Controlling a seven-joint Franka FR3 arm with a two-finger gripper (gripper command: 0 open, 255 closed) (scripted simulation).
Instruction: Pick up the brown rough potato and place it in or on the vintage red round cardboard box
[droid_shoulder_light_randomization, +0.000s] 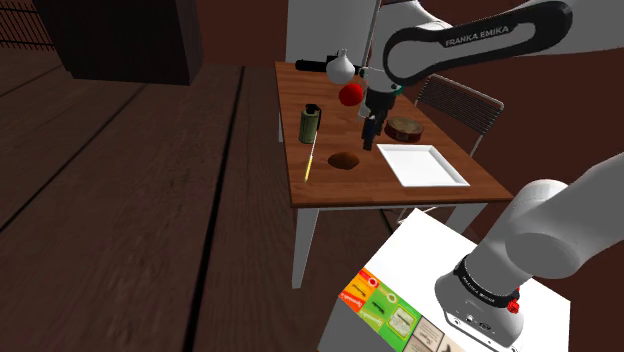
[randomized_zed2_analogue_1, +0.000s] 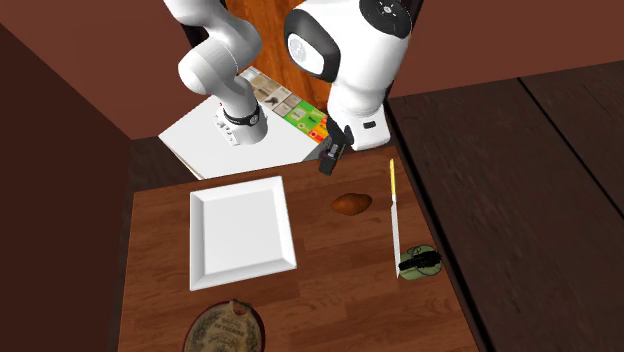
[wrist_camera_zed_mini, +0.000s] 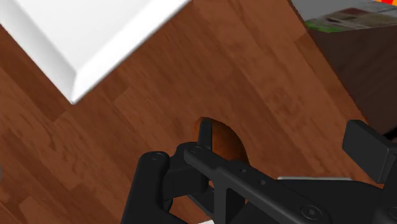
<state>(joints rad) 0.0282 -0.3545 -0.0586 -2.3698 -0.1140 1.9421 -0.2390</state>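
The brown potato (droid_shoulder_light_randomization: 345, 159) lies on the wooden table (droid_shoulder_light_randomization: 330, 190), between a yellow-handled knife and a white square plate; it also shows from across the table (randomized_zed2_analogue_1: 351, 203). The round reddish box (droid_shoulder_light_randomization: 404, 128) sits beyond the plate, and its patterned lid (randomized_zed2_analogue_1: 230, 328) faces up. My black gripper (droid_shoulder_light_randomization: 367, 143) hangs open above the table, just to the plate side of the potato and apart from it (randomized_zed2_analogue_1: 326, 165). Along the hand, the potato (wrist_camera_zed_mini: 226, 141) peeks out behind one finger (wrist_camera_zed_mini: 203, 132), and the gripper (wrist_camera_zed_mini: 284, 137) holds nothing.
The white plate (droid_shoulder_light_randomization: 425, 163) fills the table's near right part. A yellow-handled knife (droid_shoulder_light_randomization: 311, 160) and a green canister (droid_shoulder_light_randomization: 310, 123) lie left of the potato. A red ball (droid_shoulder_light_randomization: 350, 94), a white flask (droid_shoulder_light_randomization: 341, 66) and a chair (droid_shoulder_light_randomization: 460, 105) stand at the back.
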